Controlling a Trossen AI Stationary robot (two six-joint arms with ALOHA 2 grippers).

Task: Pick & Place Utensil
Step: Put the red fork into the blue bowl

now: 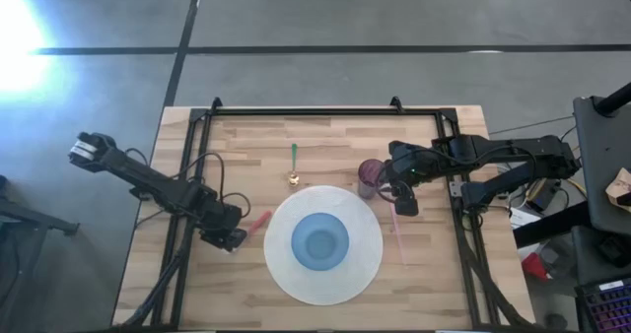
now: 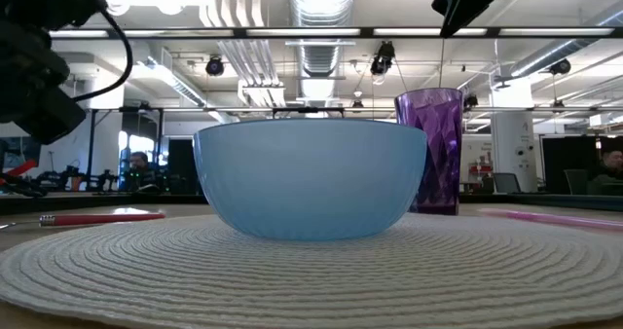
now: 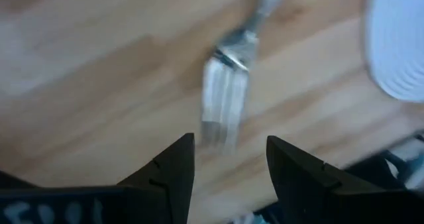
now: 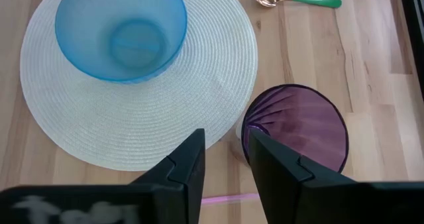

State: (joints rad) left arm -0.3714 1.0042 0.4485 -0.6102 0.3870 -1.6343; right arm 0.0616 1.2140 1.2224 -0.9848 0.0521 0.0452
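A fork with silver tines (image 3: 222, 98) and a red handle (image 1: 259, 222) lies flat on the wood table, left of the round white mat (image 1: 367, 269). My left gripper (image 1: 235, 238) is open, its fingertips (image 3: 228, 161) just short of the tines and touching nothing. A gold spoon with a green handle (image 1: 294, 162) lies beyond the mat. A pink utensil (image 1: 398, 233) lies right of the mat. My right gripper (image 1: 402, 201) is open and empty beside the purple cup (image 4: 295, 124).
A blue bowl (image 1: 320, 241) stands in the middle of the mat. The purple cup (image 1: 371, 175) stands upright at the mat's far right edge. A black frame (image 1: 325, 111) runs round the work area. Bare wood lies at the far left and the near right.
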